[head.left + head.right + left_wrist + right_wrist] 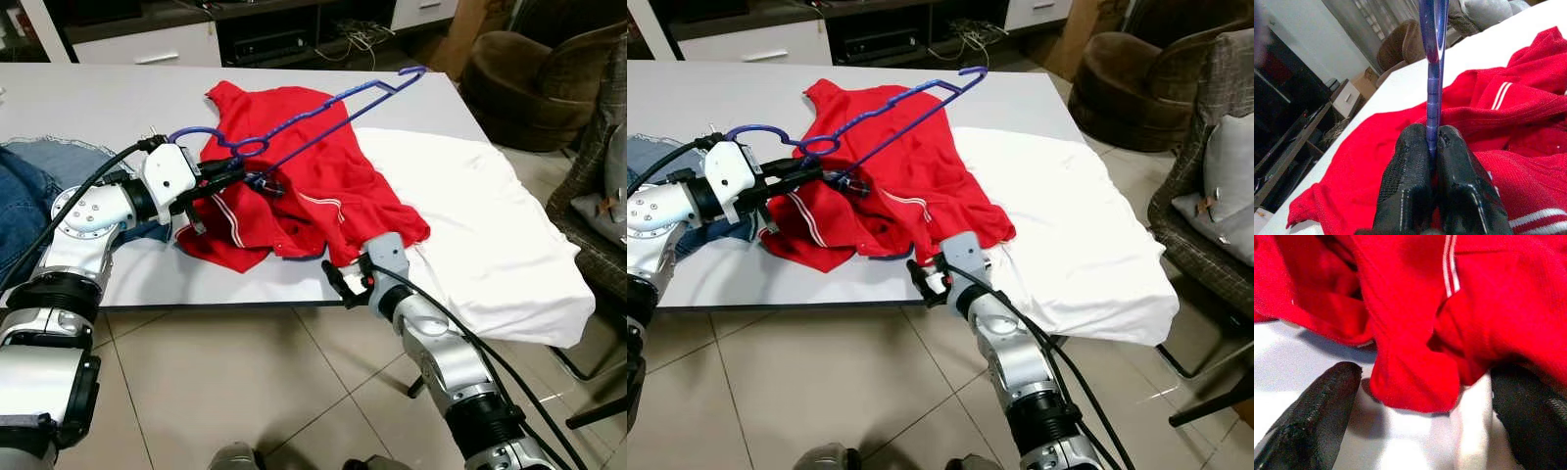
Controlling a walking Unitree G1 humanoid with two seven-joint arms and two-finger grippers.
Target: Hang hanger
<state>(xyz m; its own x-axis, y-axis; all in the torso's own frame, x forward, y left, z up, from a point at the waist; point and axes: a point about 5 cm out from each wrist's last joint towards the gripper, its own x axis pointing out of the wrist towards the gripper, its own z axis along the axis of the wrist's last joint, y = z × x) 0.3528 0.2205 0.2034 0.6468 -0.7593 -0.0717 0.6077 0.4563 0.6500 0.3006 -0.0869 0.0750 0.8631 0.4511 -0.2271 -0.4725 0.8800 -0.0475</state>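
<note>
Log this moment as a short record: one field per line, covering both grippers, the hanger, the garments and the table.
left gripper: jaws shut on the blue hanger
blue hanger: held tilted above the red shirt
right gripper: jaws open, at the red shirt's near hem
red shirt: crumpled on the table, partly over the white garment
white garment: spread over the table's right end
blue jeans: at the table's left edge
</note>
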